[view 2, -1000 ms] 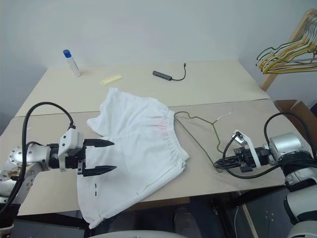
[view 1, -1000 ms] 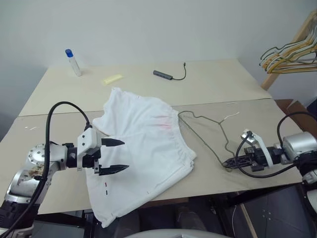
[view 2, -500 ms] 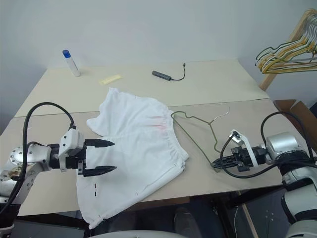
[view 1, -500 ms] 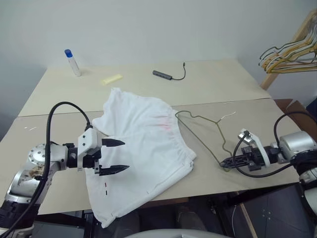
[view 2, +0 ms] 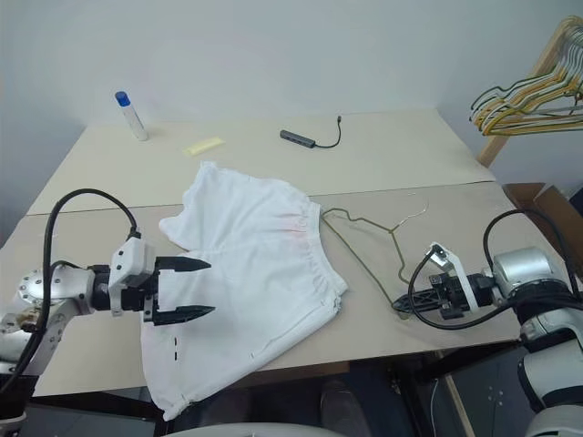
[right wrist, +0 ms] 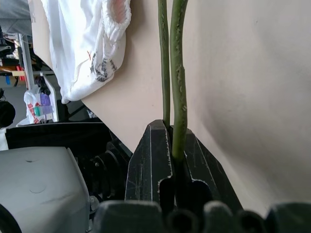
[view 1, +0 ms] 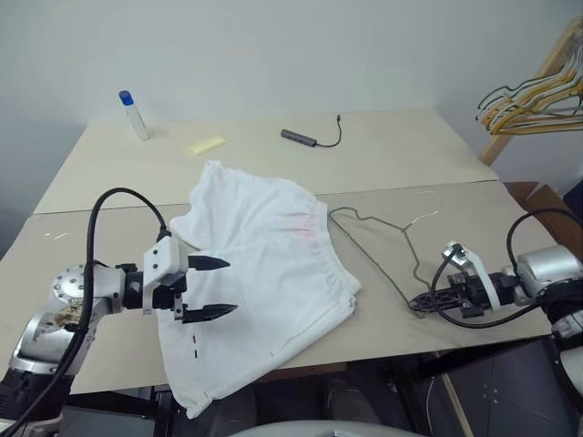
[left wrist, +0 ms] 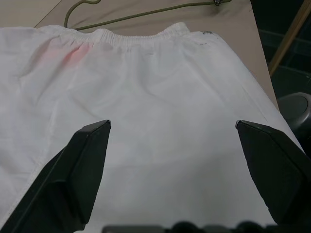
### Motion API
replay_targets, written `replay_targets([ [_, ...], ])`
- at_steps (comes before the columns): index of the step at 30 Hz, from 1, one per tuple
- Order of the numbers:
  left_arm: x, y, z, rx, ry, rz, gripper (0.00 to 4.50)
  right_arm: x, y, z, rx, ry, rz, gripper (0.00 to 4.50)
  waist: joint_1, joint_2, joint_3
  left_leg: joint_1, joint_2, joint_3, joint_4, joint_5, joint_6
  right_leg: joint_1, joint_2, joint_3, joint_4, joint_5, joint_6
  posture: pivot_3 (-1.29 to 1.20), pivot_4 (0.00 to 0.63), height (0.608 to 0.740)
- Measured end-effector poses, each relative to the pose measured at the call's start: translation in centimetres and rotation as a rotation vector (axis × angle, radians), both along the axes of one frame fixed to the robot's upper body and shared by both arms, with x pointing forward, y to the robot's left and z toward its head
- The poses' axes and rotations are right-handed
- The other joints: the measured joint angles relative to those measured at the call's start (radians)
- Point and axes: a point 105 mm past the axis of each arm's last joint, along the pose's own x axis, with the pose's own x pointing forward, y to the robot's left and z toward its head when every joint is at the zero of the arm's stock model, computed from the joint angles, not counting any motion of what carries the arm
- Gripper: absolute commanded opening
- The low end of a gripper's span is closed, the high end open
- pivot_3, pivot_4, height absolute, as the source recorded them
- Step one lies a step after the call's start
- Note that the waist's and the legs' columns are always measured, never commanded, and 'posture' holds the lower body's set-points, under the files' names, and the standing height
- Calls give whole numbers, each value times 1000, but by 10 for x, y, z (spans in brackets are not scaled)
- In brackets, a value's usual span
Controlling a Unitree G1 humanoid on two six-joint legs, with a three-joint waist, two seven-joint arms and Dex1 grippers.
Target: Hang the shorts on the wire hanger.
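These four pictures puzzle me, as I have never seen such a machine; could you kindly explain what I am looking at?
It is a two-armed robot at a table. Two pictures come from cameras on its head, looking down; the other two from a camera on each wrist. On the table lie white shorts and a thin wire hanger; farther back, a small bottle, a yellow slip and a cable adapter. The left gripper, jaws open, hovers over the shorts. The right gripper, jaws shut, pinches the hanger's corner, as its wrist picture shows.
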Motion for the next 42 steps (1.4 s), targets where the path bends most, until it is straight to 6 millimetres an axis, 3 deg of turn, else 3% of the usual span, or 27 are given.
replay_targets([
  [7, 0, 0, 1, 0, -12, -5, 4473, 0, 7, 3, 17, -15, 34, 0, 0, 0, 0, 0, 0, 0, 0, 0, 0, 0, 0, 0, 0, 0, 0, 71, 0, 740],
  [16, -1, 0, 0, 4, -9, -6, 4473, -18, 7, 9, -1, 8, 141, 0, -2, 0, 0, 0, 0, 0, 0, 0, 0, 0, 0, 0, 0, -2, 4, 75, 0, 740],
  [27, -1, -3, -2, 24, -14, -13, 4473, 27, 30, 6, -23, -34, 150, 0, 3, 1, 0, 0, 1, 0, 0, 0, 0, 0, 2, 0, 0, 2, -4, 129, 0, 740],
  [32, -7, -4, -7, 27, -1, -6, 4473, 28, 35, -2, -41, -25, 178, 0, 19, 1, 0, 0, 2, 0, 0, 0, 0, -1, 2, 0, 1, 2, -4, 146, 0, 740],
  [42, -7, -5, -6, 29, -13, 6, 4473, 40, 40, 11, -64, -104, 254, 0, 28, 2, -1, 0, 2, 0, 0, 0, 0, -1, 2, 0, 1, 2, -4, 152, 0, 740],
])
